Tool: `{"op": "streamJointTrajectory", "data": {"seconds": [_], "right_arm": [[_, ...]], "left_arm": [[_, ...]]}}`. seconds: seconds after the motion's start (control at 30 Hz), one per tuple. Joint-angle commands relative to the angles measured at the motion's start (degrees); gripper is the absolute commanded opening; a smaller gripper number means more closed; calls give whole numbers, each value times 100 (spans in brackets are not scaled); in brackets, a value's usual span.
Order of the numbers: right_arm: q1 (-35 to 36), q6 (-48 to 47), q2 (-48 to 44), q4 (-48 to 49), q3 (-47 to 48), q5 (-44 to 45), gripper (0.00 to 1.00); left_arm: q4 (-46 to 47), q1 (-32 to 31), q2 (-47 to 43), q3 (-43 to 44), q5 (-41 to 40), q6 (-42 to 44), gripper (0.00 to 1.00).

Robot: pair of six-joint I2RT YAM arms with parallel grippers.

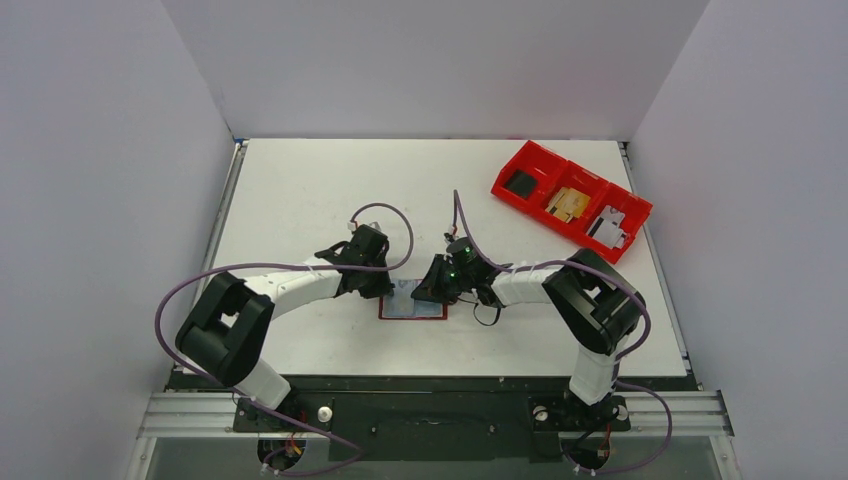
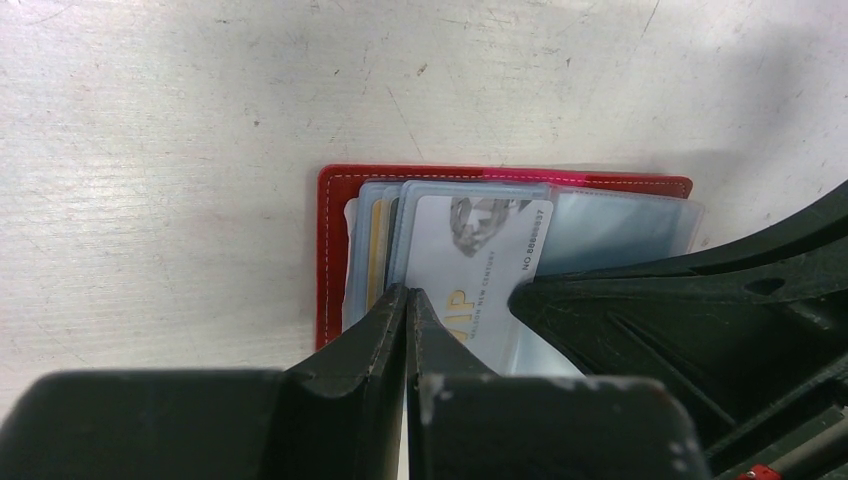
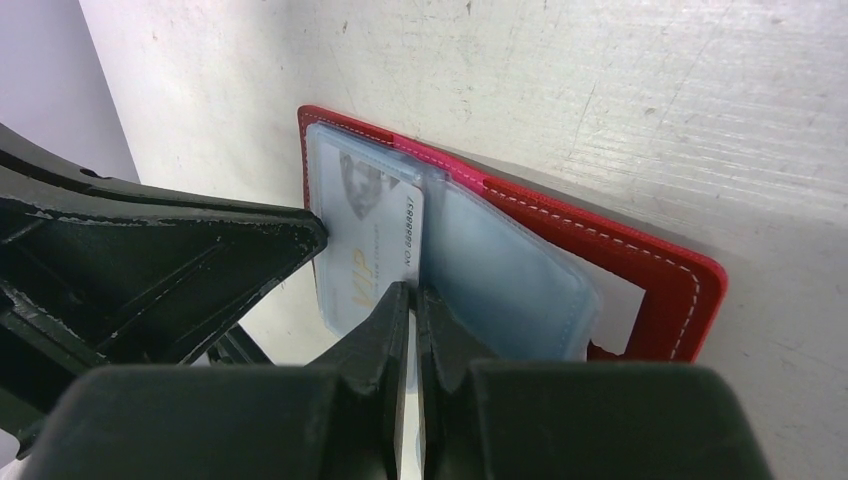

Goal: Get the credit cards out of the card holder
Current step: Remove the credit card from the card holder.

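Observation:
The dark red card holder (image 1: 412, 312) lies open on the table between both arms; it also shows in the left wrist view (image 2: 335, 250) and the right wrist view (image 3: 640, 265). Clear sleeves inside hold pale credit cards; the top one (image 2: 470, 265) is white with gold "VIP" print, and one with a yellowish band (image 2: 377, 250) lies under it. My left gripper (image 2: 408, 292) is shut, tips at the top card's left edge. My right gripper (image 3: 410, 290) is shut with a thin gap, tips straddling the same card's (image 3: 365, 240) other edge beside an empty sleeve (image 3: 500, 280).
A bright red three-compartment bin (image 1: 533, 161) with small items stands at the back right. White walls enclose the table on three sides. Purple cables loop from both arms.

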Motion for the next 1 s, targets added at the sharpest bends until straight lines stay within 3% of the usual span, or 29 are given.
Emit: {"op": "streamJointTrajectory", "data": {"seconds": [0.0,0.47,0.7,0.97], "right_arm": [[-58,-372,-218,-227,37,351,0],[-239,-577,-419,-369,-126,353,0],[-190,-118,-566,192,-237,-99,21],[92,140,-669,243,-139,28,25]], "left_arm": [[-436,-13,50,-234,-289,-22,0],[-442,9,36,-317,-312,-54,0],[-427,10,36,-339,-286,-115,0],[-384,10,53,-372,-252,-193,0]]}}
